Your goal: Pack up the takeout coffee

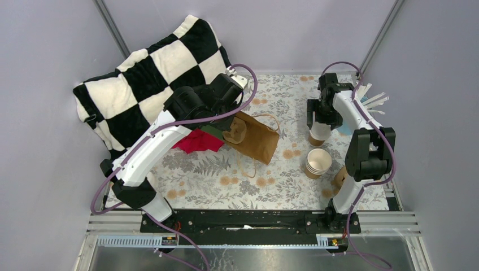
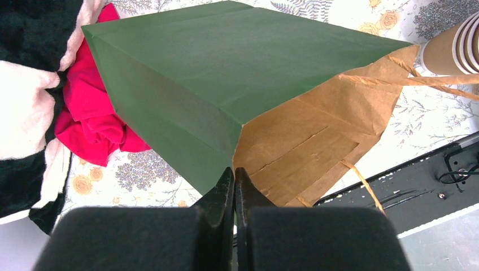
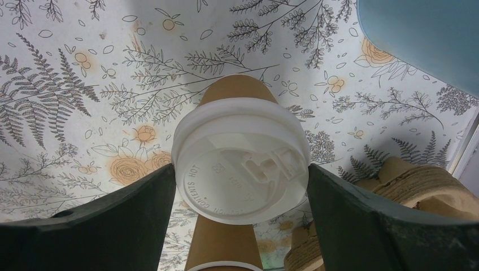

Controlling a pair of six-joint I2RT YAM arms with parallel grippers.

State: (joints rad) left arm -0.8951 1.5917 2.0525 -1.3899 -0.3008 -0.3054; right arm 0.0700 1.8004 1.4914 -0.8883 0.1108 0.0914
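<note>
Brown kraft takeout coffee (image 3: 242, 161), white-lidded, stands right of the paper bag (image 1: 257, 138), floral tabletop (image 1: 226, 180) between. Right gripper (image 3: 242, 175) spread, flanking it, grip unclear. Left gripper (image 2: 234, 180) pinches the bag's edge.

A lab test cell: grey panel walls (image 1: 45, 113), aluminium rails (image 1: 395, 217), floral tablecloth (image 1: 226, 180).

The right claw (image 3: 240, 189) straddles the coffee (image 3: 237, 164) with barely any gap beside the lid. The cup stack (image 1: 318, 162) stands just nearer, with the carrier (image 1: 339, 178) to its right. Bare surface (image 1: 291, 145) separates the cups from the bag (image 1: 257, 136), whose mouth edge the left claw (image 2: 234, 182) pinches. The pillow (image 1: 147, 79) and red cloth (image 1: 197, 141) crowd the left.
</note>
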